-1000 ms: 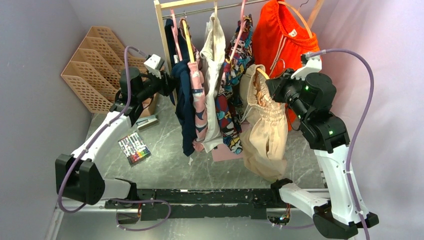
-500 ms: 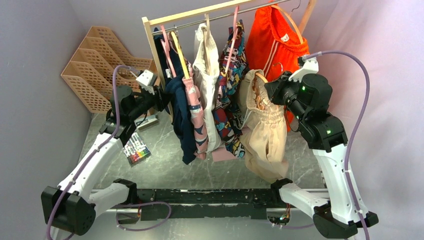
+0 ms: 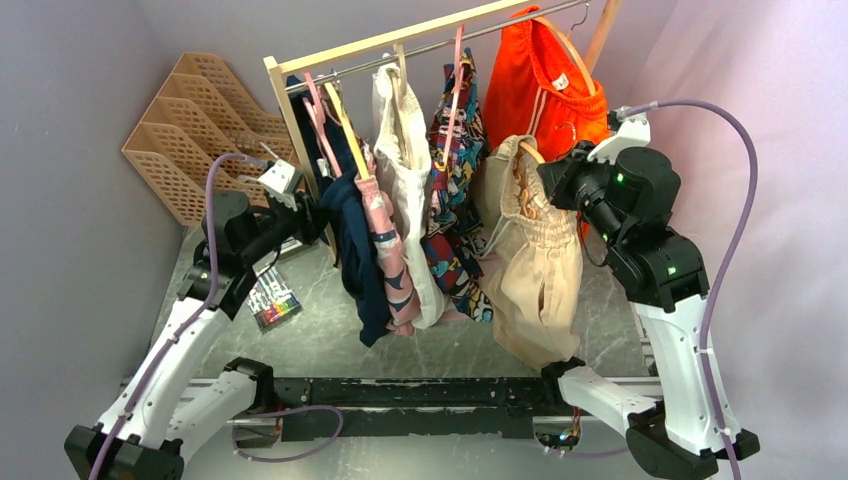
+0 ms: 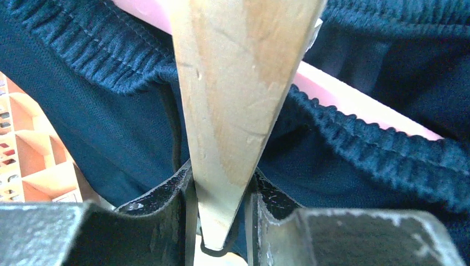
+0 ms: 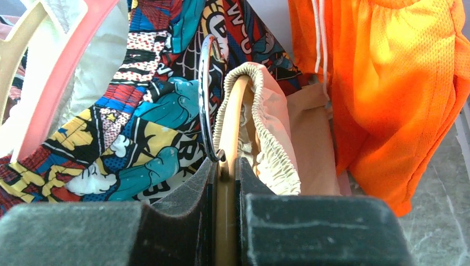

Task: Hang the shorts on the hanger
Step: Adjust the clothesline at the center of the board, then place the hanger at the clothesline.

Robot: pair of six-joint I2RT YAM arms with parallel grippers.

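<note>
The right fingers (image 5: 177, 221) are clamped on the hanger (image 5: 229, 127), close to its metal hook (image 5: 203, 94), and the hanger is held in the air in front of the clothes rack (image 3: 400, 34), not hung on it. The shorts (image 3: 545, 270) are draped from the hanger, with the gathered waistband stretched over the one shoulder that can be seen. Whether the far shoulder is covered cannot be told. The main step is judged mostly done; final seating and a release are judged left. The left fingers (image 4: 166, 194) are clamped on the rack's wooden post (image 4: 233, 83).
</note>
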